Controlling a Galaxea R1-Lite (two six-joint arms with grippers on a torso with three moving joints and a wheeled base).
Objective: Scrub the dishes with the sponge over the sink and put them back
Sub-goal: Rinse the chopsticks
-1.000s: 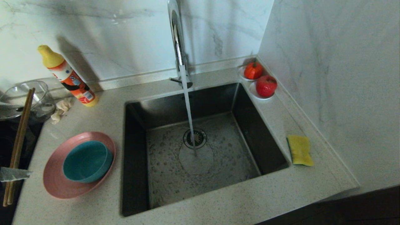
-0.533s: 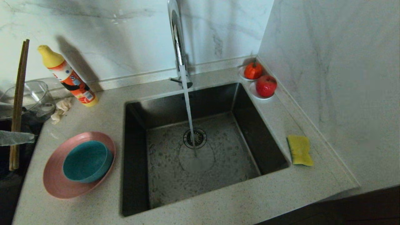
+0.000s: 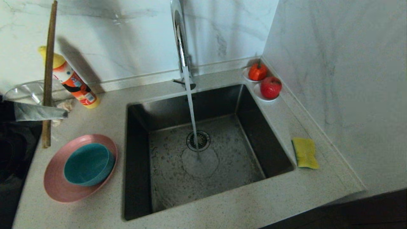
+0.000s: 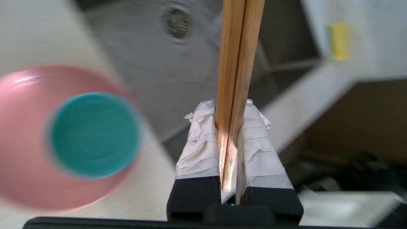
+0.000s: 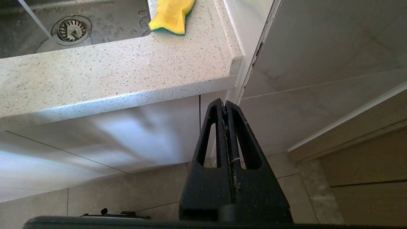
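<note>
Two wooden chopsticks [image 3: 48,73] stood nearly upright at the left edge of the head view, pinched side by side between the tape-wrapped fingers [image 4: 198,143] of the left gripper [image 3: 60,114]. That gripper reached in from the left above the countertop [image 3: 254,203], behind the dishes and in front of the one orange detergent bottle [image 3: 74,83] with its yellow cap.

The two dishes lay stacked on the counter just left of the sink [image 3: 203,152]: one teal bowl [image 3: 88,163] sitting inside one pink plate [image 3: 57,184]. From the left wrist view the same pair appeared, bowl [image 4: 93,133] on plate [image 4: 22,133], though motion blur made their edges soft.

One stream of water [image 3: 190,108] ran from the single chrome tap [image 3: 179,41] into the sink, landing just in front of the round drain [image 3: 198,140]. One yellow sponge [image 3: 304,152] lay on the counter just right of the basin, near the wall, well apart from both grippers.

In the back right corner two small white saucers [image 3: 265,97] each carried one red fruit [image 3: 271,87]. At the far left one clear glass bowl [image 3: 25,92] stood, and beside it what looked like one beige rag [image 3: 65,106], mostly hidden by the gripper.

The right gripper [image 5: 225,105] hung higher than the counter top, just out past its front edge, its two black fingers pressed together on nothing, with the sponge [image 5: 171,14] beyond it on the counter.
</note>
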